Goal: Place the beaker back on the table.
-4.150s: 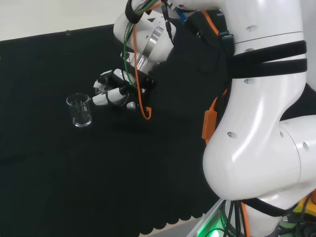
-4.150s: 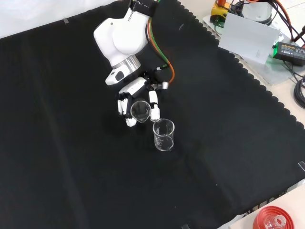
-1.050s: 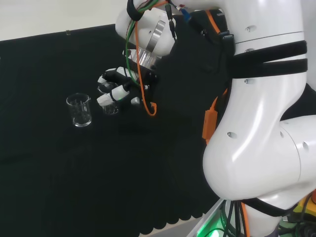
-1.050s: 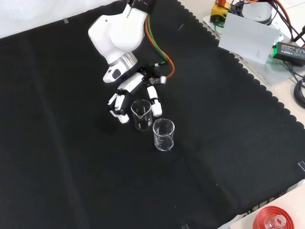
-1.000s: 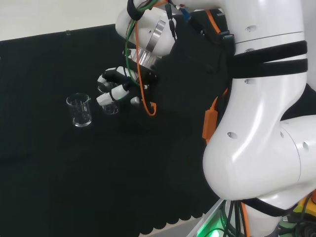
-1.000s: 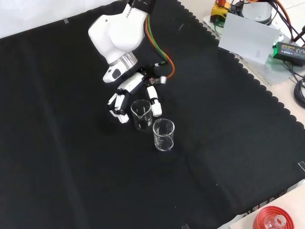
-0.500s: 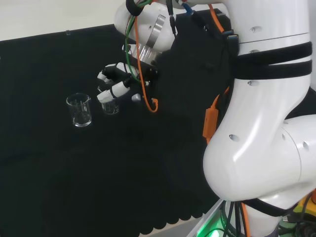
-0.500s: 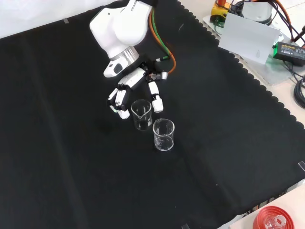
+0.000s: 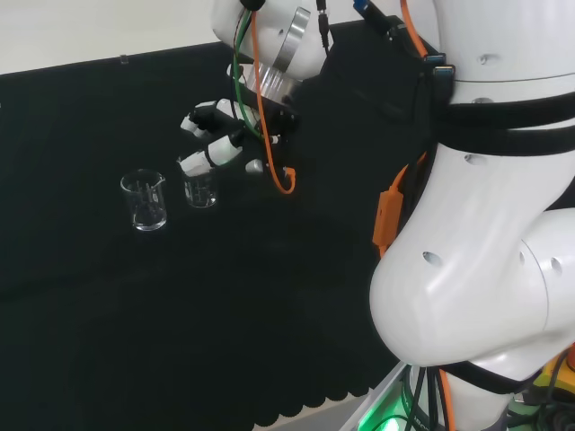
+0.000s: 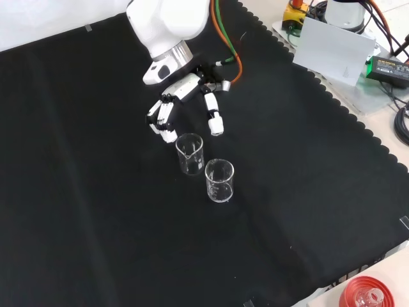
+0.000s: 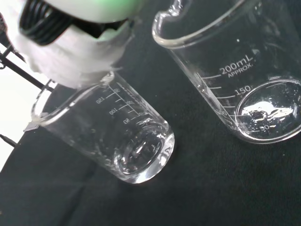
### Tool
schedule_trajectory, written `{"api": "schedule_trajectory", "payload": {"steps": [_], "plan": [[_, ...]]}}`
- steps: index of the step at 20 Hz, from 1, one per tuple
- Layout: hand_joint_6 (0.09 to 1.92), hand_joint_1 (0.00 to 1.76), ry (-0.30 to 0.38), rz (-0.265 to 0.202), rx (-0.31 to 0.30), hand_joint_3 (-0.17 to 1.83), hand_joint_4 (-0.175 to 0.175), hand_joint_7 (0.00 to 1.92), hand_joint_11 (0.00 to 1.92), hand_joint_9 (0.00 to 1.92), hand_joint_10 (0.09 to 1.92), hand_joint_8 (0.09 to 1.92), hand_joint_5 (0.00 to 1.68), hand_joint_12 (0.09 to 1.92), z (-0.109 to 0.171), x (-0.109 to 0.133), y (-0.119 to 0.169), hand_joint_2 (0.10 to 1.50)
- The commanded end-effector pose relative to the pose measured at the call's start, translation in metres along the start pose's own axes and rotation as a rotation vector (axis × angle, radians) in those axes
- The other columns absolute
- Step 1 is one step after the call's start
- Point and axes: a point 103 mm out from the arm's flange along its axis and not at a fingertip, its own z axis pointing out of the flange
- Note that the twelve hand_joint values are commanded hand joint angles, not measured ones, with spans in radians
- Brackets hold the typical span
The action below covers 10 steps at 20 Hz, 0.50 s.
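- Standing upright on the surface (image 10: pixel 96 211): the small beaker (image 10: pixel 190 153), clear glass, spout at its rim, a little liquid or wet residue in its base as the wrist view shows; nothing grips it.
- Neighbour: a large beaker (image 10: pixel 219 180), also upright, just beside the small one with a narrow gap between them; nearer the camera in the front view, to the left in the head view.
- Hand (image 10: pixel 185 109): raised above and just behind the small beaker in the front view, fingers spread apart and relaxed, holding nothing. Fingertips (image 10: pixel 216 128) hang close over the rim but clear of the glass.
- Task standing: by the look of it the placing is done; what remains, at a guess, is for the hand to get clear.
- Risk, first: a fingertip catching the small beaker's rim or spout if the hand swings sideways, which would tip it; the vessel is light and narrow-based.
- Risk, second: a toppled small beaker would strike the large one, the two being so near, and either could roll on the cloth or chip.
- Risk, third: any contents spilling onto the black cloth.
- Surroundings: a red ribbed stand (image 10: pixel 365 294) with a glass piece on it at the cloth's corner, well apart; boxes and cables beyond the scalloped edge, clear of the work.
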Motion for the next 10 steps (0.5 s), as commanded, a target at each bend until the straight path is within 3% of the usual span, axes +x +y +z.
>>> {"api": "schedule_trajectory", "payload": {"steps": [1, 10], "plan": [[0.67, 0.89, -0.024, 0.009, -0.025, 0.75, -0.075, 0.53, 0.07, 0.54, 0.71, 0.7, 0.43, 1.38, -0.016, 0.007, -0.017, 0.54], [0.66, 0.89, -0.036, 0.032, -0.057, 0.75, -0.075, 0.53, 0.07, 0.54, 0.71, 0.7, 0.44, 1.38, -0.03, 0.004, -0.031, 0.54]]}}
